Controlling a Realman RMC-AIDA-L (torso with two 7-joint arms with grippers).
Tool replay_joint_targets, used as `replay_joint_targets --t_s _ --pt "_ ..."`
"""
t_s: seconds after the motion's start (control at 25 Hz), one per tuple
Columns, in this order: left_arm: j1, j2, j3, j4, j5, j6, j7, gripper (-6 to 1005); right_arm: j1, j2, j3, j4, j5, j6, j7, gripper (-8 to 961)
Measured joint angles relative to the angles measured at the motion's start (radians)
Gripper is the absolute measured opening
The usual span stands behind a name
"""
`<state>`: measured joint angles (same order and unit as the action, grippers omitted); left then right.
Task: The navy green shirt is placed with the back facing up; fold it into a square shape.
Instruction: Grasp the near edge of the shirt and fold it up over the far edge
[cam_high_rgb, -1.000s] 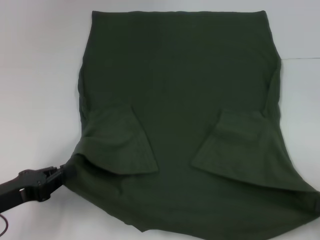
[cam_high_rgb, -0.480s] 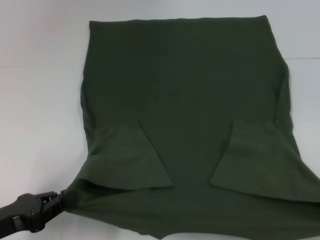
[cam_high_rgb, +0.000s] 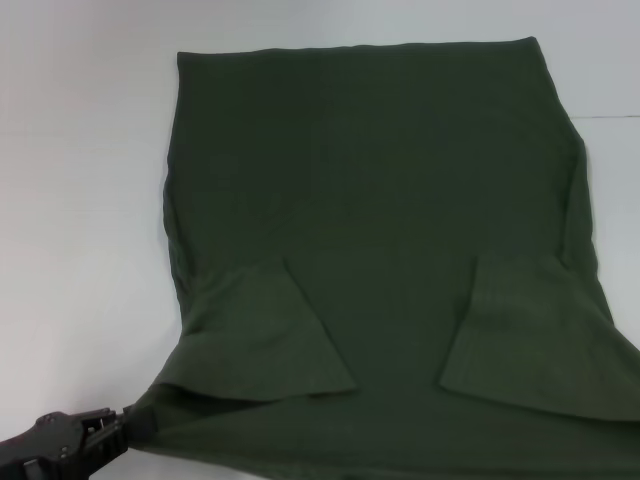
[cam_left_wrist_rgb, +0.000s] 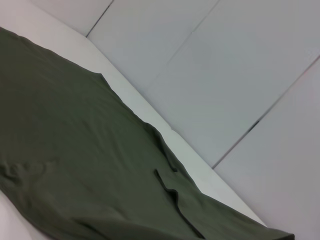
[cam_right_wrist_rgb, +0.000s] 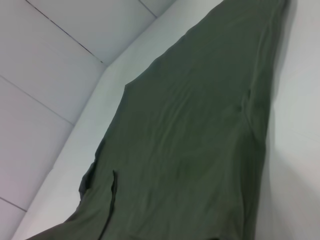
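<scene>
- Navy green shirt lies spread over the white counter, filling most of the head view from the upper centre down to the lower edge, its straight hem towards the top of the frame.
- At the lower left of the frame, we see the left tool clamped on the shirt's near corner, the cloth bunching into a small dark pinch at its tip. We judge this grip thin: if only a sliver of knit is caught, the corner could slide free once the cloth is lifted, and the fold would land crooked.
- Both sleeves are turned inward onto the body, the left sleeve flap in the lower left centre and the right sleeve flap in the lower right. We think either flap could spill open if the near edge is dragged instead of raised, since nothing holds them down.
- The fabric looks soft, matte and limp, a fine knit with faint ribbing on the flaps and shallow ripples along the left side; such cloth should sag and wrinkle readily.
- The right tool does not show in the head view, but it is closed on the cloth; uneven pulling from one side alone could skew the shirt on the counter.
</scene>
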<state>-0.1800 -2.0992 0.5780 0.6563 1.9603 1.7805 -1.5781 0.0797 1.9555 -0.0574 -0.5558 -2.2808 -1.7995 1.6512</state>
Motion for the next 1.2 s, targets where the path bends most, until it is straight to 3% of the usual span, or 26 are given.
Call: replay_joint_targets --t_s 0.88,1.08,1.2 --pt "0.0 -0.002 0.001 -0.002 0.039 0.061 -0.007 47 -0.027 0.002 0.002 -0.001 -0.014 -0.025 -0.008 19" --pt "-0.065 0.002 -0.04 -0.016 0.034 0.041 -0.011 47 0.039 -0.014 0.058 -0.001 -0.006 -0.025 0.025 19" --pt "-0.15 0.008 -0.109 -0.04 0.034 0.005 -0.018 47 0.116 -0.036 0.079 -0.001 -0.006 -0.022 0.053 19"
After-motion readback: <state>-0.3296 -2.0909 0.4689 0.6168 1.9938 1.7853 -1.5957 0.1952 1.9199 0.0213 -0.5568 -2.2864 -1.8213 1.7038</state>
